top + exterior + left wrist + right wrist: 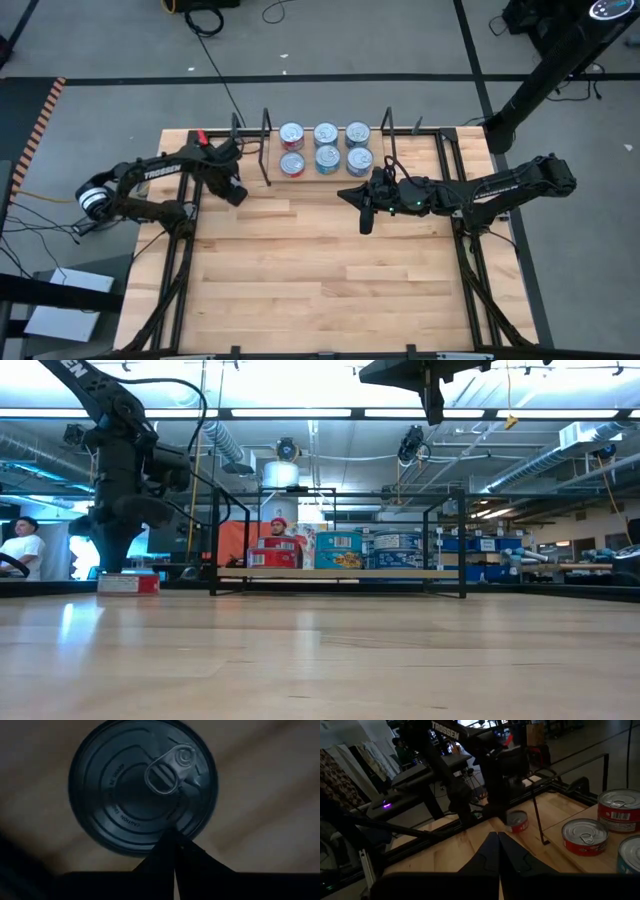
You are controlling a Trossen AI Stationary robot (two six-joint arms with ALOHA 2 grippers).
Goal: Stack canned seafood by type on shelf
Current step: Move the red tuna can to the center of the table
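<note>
The left pincer point(236, 192) hangs over the far left part of the wooden surface point(320, 280), just left of the shelf's left end frame. Its fingers are clenched together with nothing between them, and the left wrist view looks straight down past their joined tips onto one lone tin point(142, 787) whose silver lid and pull tab face up. That tin stands on the surface below the pincer, outside the shelf; in the low view it shows as a red-labelled tin point(128, 583) at the foot of the left arm, and in the right wrist view it point(518, 820) sits by the arm's base, not touched by either pincer.

Right of it stands the shelf point(340, 176), a narrow light board at the far edge of the surface between two upright black wire end frames. From above, six lids of canned seafood point(326, 147) show in two rows of three: far row and near row. The left column carries red labels, the middle and right columns blue, as the low view confirms with red tins point(275, 552) at the left and blue tins point(339, 550) beside them. How many tins lie under each lid cannot be told from above.

Farther right, the right pincer point(366, 220) hovers above the surface just near of the shelf's right half, raised well clear of the wood. Its fingers are likewise clenched and hold nothing.
</note>
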